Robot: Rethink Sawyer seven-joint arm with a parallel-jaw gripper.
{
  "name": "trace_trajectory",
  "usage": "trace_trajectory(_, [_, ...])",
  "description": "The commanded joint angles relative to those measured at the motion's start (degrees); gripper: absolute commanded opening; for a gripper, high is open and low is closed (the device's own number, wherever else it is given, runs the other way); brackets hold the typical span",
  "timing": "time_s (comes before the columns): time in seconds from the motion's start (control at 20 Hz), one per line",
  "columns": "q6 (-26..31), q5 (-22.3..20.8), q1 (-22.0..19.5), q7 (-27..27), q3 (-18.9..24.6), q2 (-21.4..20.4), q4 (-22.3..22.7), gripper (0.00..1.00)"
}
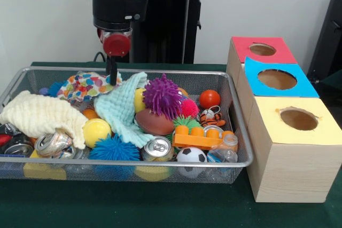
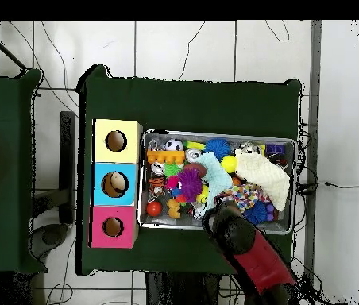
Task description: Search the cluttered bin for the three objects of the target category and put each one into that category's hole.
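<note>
- Claw (image 1: 112, 73) is dipping into the cluttered bin (image 1: 241, 126) at upper left, beside a printed wrapper (image 1: 85, 85)
- Whether it is released or clenched is hiding from view
- Yellow-topped box's hole (image 1: 298, 118) is sitting at right

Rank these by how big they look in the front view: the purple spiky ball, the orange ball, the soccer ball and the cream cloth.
1. cream cloth
2. purple spiky ball
3. soccer ball
4. orange ball

The soccer ball sits nearer the camera than the orange ball, so those two are unsure.

claw (image 1: 111, 74): near tip visible in front of wrapper (image 1: 85, 85) | arm (image 1: 118, 4): cut off at top edge
</note>
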Motion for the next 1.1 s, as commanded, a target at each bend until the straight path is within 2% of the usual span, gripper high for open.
trace_trajectory(0.05, [-5.4,0.6,-0.9,13.5,5.3,2.6,1.1,1.0])
trace_trajectory(0.45, [-5.5,2.3,5.2,11.4,-3.3,3.6,-1.9,1.0])
trace_trajectory(0.9, [-5.2,2.8,7.6,10.3,-8.3,4.8,-4.4,1.0])
trace_trajectory(1.1, [-4.9,1.7,6.8,9.0,-9.1,4.5,-5.7,1.0])
